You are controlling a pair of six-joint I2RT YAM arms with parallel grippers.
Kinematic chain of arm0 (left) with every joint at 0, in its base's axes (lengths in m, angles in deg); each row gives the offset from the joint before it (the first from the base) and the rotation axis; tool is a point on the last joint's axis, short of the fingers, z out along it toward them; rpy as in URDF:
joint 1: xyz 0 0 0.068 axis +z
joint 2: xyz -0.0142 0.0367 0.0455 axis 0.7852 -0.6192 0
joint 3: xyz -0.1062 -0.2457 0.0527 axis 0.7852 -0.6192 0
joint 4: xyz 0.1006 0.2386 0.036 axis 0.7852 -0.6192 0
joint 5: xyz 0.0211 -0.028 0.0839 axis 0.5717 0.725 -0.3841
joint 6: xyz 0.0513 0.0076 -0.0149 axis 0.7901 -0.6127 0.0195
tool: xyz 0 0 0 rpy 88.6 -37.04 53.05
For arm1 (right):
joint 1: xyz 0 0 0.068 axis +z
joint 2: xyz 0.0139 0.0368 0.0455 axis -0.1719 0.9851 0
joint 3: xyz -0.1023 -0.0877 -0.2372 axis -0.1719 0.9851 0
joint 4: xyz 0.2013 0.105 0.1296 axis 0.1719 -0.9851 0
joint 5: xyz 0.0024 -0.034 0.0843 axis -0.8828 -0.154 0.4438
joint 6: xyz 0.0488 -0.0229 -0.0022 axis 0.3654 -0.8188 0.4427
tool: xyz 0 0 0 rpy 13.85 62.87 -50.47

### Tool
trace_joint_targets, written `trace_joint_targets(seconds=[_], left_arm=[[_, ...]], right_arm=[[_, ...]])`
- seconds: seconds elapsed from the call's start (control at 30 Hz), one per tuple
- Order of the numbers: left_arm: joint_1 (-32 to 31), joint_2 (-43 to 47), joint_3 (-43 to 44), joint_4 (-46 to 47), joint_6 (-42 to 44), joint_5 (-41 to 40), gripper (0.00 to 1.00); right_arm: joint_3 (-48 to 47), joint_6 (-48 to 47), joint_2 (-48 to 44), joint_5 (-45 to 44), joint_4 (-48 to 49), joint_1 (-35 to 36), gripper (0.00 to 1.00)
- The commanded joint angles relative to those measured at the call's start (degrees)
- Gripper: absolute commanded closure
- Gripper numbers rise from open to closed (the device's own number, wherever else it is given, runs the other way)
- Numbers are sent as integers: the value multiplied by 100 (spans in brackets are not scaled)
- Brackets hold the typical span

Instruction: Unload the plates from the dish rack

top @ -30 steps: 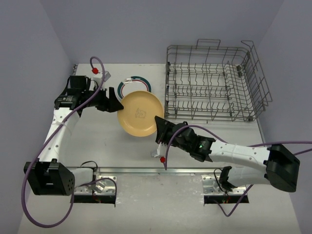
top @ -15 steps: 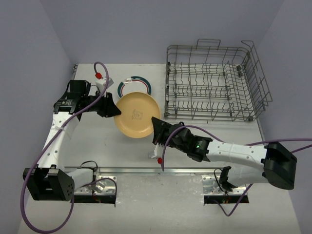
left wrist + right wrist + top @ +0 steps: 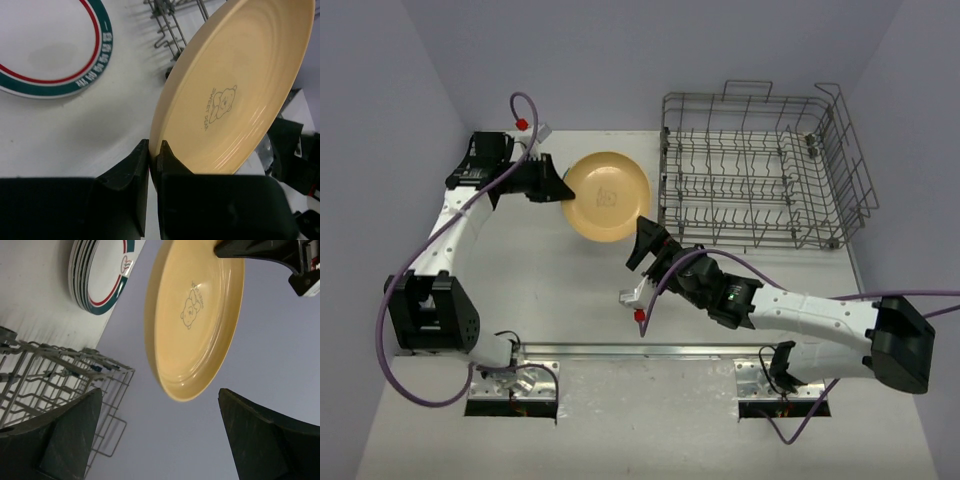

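Note:
My left gripper (image 3: 561, 192) (image 3: 154, 145) is shut on the near rim of a tan-yellow plate (image 3: 608, 196) (image 3: 240, 75) (image 3: 200, 315) with a small bear print. The plate hangs tilted above the table, left of the dish rack (image 3: 760, 170) (image 3: 50, 370). A stack of white plates with teal and red rim bands (image 3: 97, 275) (image 3: 50, 50) lies on the table below it, hidden by it in the top view. My right gripper (image 3: 645, 247) (image 3: 160, 390) stands open just short of the yellow plate's near edge, touching nothing. No plates show in the rack.
The grey wire rack fills the far right of the table, its left wall (image 3: 175, 25) close to the yellow plate. Purple cables trail from both arms. A metal rail (image 3: 650, 350) runs along the near edge.
The right gripper has let go of the yellow plate and opened. The left gripper has shut on its rim and carried it toward the far side, over the stack.

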Motion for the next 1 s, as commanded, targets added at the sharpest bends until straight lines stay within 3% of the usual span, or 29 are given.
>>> trace_joint_targets(seconds=[0.0, 0.07, 0.17, 0.3, 0.47, 0.67, 0.7, 0.87, 0.97], left_arm=[[56, -913, 937, 1199, -1031, -160, 100], [56, -1358, 1486, 1226, -1143, -272, 100], [56, -2484, 2152, 1210, -1351, -694, 100], [64, -3274, 2598, 1156, -1407, -1152, 100], [91, -3873, 2863, 1209, -1503, -1452, 99], [121, -4379, 3187, 923, -1400, -1753, 98], [145, -4392, 3169, 886, -1406, -1717, 93], [188, -4094, 3033, 892, -1372, -1907, 27], [197, -3899, 3161, 729, -1327, -1979, 22]], right_arm=[[279, 679, -442, -381, -110, -319, 1], [365, 824, -613, -441, -204, -456, 1], [-110, 1997, -687, -532, -998, -764, 1], [-866, 3488, -655, -589, -2086, -1092, 1], [-1677, 5137, -594, -390, -3411, -1443, 1], [-2392, 6495, -537, -53, -3929, -1805, 1], [-2447, 6695, -543, 38, -3972, -1890, 1], [-2713, 7651, -519, 509, -4109, -2458, 1], [-2863, 7994, -510, 720, -4206, -2782, 1]])
